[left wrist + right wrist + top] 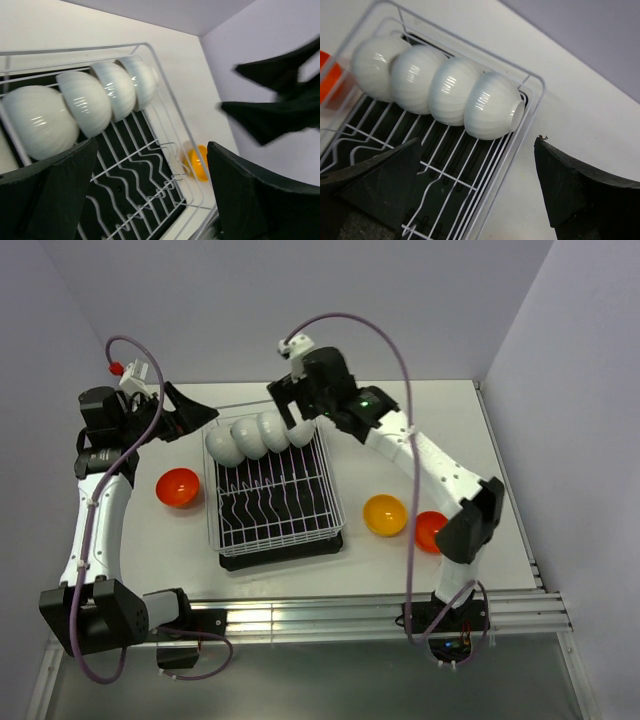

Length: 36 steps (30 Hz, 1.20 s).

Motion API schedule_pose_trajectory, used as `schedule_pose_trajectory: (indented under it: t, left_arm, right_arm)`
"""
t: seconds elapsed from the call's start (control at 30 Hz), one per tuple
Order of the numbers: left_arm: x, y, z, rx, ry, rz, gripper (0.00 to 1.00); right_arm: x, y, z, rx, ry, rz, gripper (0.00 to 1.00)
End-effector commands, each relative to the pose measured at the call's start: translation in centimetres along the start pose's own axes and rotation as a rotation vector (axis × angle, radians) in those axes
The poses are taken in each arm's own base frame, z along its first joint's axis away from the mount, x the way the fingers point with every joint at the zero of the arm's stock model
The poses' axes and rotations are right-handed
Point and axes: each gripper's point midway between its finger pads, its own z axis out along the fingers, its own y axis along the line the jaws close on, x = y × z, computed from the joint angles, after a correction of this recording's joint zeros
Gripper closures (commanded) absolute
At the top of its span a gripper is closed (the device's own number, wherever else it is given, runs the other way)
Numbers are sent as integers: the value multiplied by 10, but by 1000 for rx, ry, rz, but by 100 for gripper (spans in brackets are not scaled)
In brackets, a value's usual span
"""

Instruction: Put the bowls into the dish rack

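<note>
The white wire dish rack point(275, 505) on its black tray stands mid-table. Several white bowls point(250, 438) lean in a row along its far end, seen also in the left wrist view point(85, 102) and the right wrist view point(450, 95). A red-orange bowl point(178, 487) sits left of the rack. A yellow-orange bowl point(384, 515) and a second red-orange bowl point(428, 530) sit to its right. My left gripper point(195, 423) is open and empty by the rack's far left corner. My right gripper point(293, 412) is open and empty above the rightmost white bowl.
The rack's near rows of prongs point(130, 165) hold nothing. The right arm's elbow point(470, 520) hangs over the right red-orange bowl and partly hides it. Walls close the table at the back and right. The table's near edge is a metal rail point(330, 615).
</note>
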Motion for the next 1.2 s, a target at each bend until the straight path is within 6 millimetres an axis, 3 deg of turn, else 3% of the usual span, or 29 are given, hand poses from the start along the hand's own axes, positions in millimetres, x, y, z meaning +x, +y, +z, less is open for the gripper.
schedule_pose_trajectory:
  t: [0.0, 0.07, 0.1, 0.13, 0.2, 0.23, 0.27, 0.33, 0.5, 0.63, 0.8, 1.17]
  left_arm:
    - [-6, 3, -20, -49, 15, 89, 3]
    - [-9, 16, -28, -84, 27, 135, 3]
    - [-6, 22, -32, -92, 44, 144, 3]
    - [-3, 36, -40, -123, 63, 177, 3]
    - [2, 47, -49, -144, 95, 231, 4]
    - [3, 62, -54, -167, 123, 349, 5]
    - [16, 68, -61, -188, 185, 347, 6]
    - [24, 91, -69, -250, 250, 462, 8]
    - [43, 138, -87, -381, 338, 511, 12]
    - [65, 177, -97, -394, 433, 445, 19]
    - [91, 210, -105, -376, 544, 458, 25]
    - [85, 270, -100, -564, 488, 324, 34]
  right_arm:
    - [-34, -23, -54, -42, -117, 93, 0]
    - [-27, -28, -63, -67, -104, 118, 0]
    - [-31, -33, -78, -76, -127, 128, 0]
    - [-27, -38, -81, -76, -121, 135, 0]
    - [-15, -52, -89, -82, -101, 163, 0]
    - [-14, -58, -98, -82, -107, 173, 0]
    - [-2, -66, -100, -99, -77, 194, 0]
    - [8, -76, -108, -101, -59, 217, 0]
    - [47, -91, -116, -102, 24, 272, 0]
    - [62, -85, -121, -124, 49, 280, 0]
    - [77, -76, -120, -163, 89, 284, 0]
    - [91, -73, -112, -167, 136, 302, 0]
